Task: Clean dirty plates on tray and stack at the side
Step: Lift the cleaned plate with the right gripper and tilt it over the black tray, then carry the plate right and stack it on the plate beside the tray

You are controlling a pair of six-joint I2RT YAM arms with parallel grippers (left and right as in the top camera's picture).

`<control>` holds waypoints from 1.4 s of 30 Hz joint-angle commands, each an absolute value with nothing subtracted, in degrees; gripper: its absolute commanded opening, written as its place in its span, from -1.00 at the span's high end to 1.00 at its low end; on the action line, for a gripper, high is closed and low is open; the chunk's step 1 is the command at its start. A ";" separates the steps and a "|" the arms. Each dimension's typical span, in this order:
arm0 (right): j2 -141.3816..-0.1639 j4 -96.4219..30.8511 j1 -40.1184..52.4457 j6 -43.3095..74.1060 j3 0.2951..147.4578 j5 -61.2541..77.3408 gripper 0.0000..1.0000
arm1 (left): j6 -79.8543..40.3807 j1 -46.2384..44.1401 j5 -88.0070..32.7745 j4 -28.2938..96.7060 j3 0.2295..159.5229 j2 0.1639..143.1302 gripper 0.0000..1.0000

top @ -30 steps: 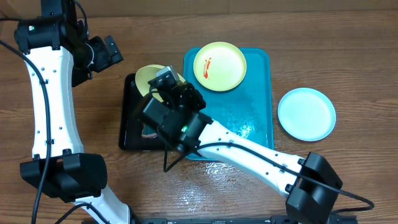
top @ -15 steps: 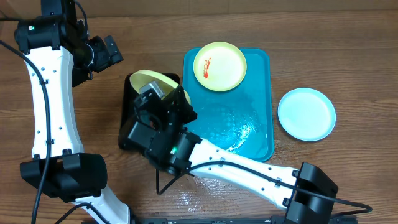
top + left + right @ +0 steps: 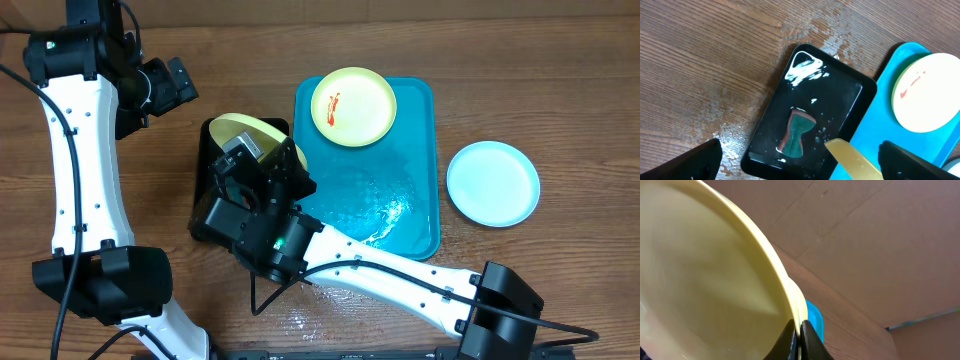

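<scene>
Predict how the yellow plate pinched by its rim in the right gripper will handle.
The plate is probably stiff: held only at its rim by the right gripper, it shows no sag. Its thin edge suggests it is light. Wet glints on the black tray hint it may be slippery.

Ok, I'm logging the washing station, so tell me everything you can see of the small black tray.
The black tray is a glossy rectangle with rounded corners and a low rim, seemingly plastic. It lies flat on the wooden table, beside the turquoise tray, edges close or touching. Its floor is wet, with white glare at one end and a green-and-brown sponge lying in it. The right gripper, jaws shut, holds a yellow plate on edge above it, hiding part of it overhead.
</scene>
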State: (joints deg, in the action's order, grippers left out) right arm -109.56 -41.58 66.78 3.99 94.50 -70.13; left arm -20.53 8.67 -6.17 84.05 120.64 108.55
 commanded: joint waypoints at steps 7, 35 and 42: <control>-106.56 -41.17 66.78 4.01 96.16 -71.94 0.93 | -19.27 8.97 -5.39 83.94 121.82 107.35 -1.00; -97.65 -71.77 6.61 24.23 104.47 8.64 0.93 | -19.27 8.97 -5.39 83.94 121.82 107.35 -0.99; -98.06 -76.55 -10.85 24.05 93.06 7.14 0.93 | -19.27 8.97 -5.39 83.92 121.82 107.35 -1.00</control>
State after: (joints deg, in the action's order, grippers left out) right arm -98.21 -76.58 -5.52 23.40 98.76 4.93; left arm -20.53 8.67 -5.78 84.07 120.66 108.55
